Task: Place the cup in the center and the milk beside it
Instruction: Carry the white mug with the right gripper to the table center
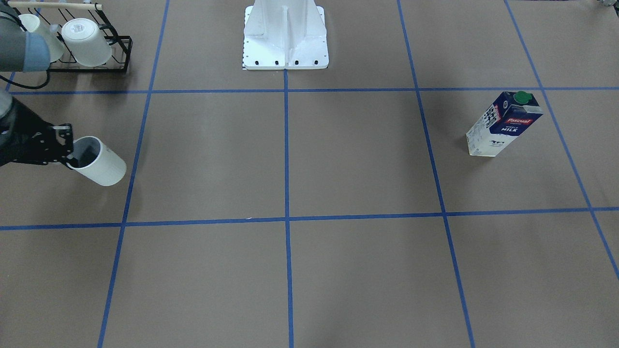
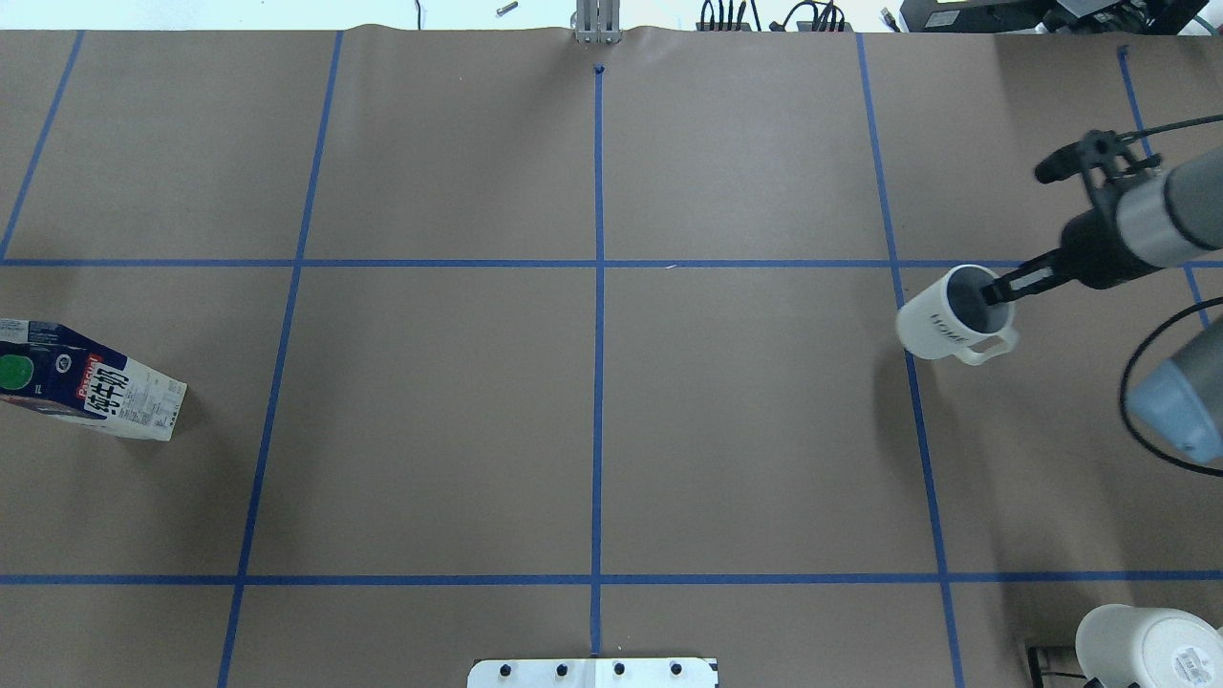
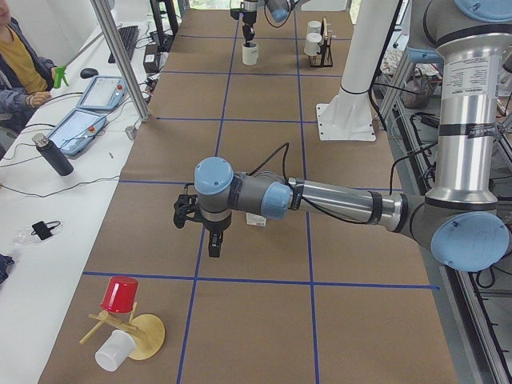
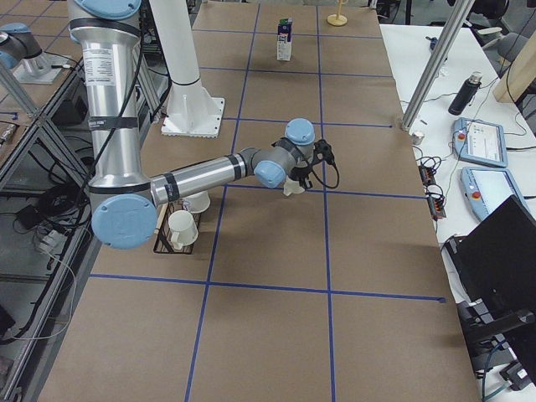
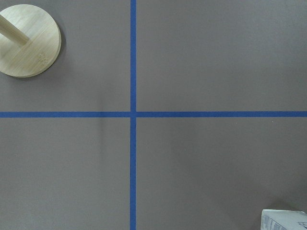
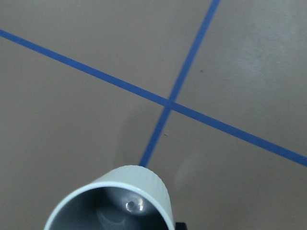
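The cup [image 2: 951, 320] is a smooth white mug with a grey inside. My right gripper [image 2: 996, 294] is shut on its rim, one finger inside, and holds it above the surface, far right of the center line [image 2: 598, 382]. The front view shows the same grip [image 1: 72, 153] on the cup [image 1: 100, 165]. The cup's rim fills the bottom of the right wrist view [image 6: 120, 201]. The milk [image 2: 91, 390] stands upright at the far left, also seen in the front view [image 1: 504, 124]. My left gripper [image 3: 214, 240] hangs above the table near the milk; I cannot tell whether it is open or shut.
A black rack [image 1: 118, 58] with two white mugs stands at the right arm's side near the robot. The white robot base [image 1: 285, 36] sits on the center line. A wooden mug tree [image 3: 128, 328] with a red cup stands beyond the milk.
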You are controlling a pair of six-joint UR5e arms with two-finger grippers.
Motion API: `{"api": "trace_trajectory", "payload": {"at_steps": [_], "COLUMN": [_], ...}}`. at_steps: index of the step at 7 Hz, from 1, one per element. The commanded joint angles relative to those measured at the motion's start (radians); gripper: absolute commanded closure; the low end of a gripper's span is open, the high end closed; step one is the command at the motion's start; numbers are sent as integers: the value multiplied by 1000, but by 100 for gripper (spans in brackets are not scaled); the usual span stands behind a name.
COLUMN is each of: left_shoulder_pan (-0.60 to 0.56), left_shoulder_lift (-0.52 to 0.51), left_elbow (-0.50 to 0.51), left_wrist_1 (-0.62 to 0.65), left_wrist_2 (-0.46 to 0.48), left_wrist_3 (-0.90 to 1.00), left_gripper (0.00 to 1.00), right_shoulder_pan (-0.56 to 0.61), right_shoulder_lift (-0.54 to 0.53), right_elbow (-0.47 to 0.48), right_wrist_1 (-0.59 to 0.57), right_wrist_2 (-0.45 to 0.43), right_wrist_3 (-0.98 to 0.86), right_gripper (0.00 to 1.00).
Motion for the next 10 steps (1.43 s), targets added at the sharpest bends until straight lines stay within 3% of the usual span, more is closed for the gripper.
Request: {"api": "trace_trajectory", "payload": {"at_steps": [1,2,3,5,7,10], "left_shoulder_pan": [0,0,2,2,2,3], "left_shoulder_lift": [0,0,0,0,0,0], "left_elbow": [3,3,5,5,-1,-1], "left_wrist_1": [0,0,0,0,0,0], "left_wrist_2": [2,0,0,0,0,0], "left_wrist_3": [2,2,2,4,1,2], "left_gripper": [2,2,2,2,2,2], "right_shoulder_pan": [-180,-224,-285,-321,-335,-361], "right_shoulder_lift": [346,499,547,642,644,676], "right_elbow": [3,-2,-40,-166,-258,-289], "right_wrist_1": [-307,-519,-532,-523,-385,-381], "right_wrist_2": [-168,-211,-280,-288,-288,-285], "right_wrist_3": [206,214,273,311,358,383], "right_gripper": [100,100,100,100,100,100]}}
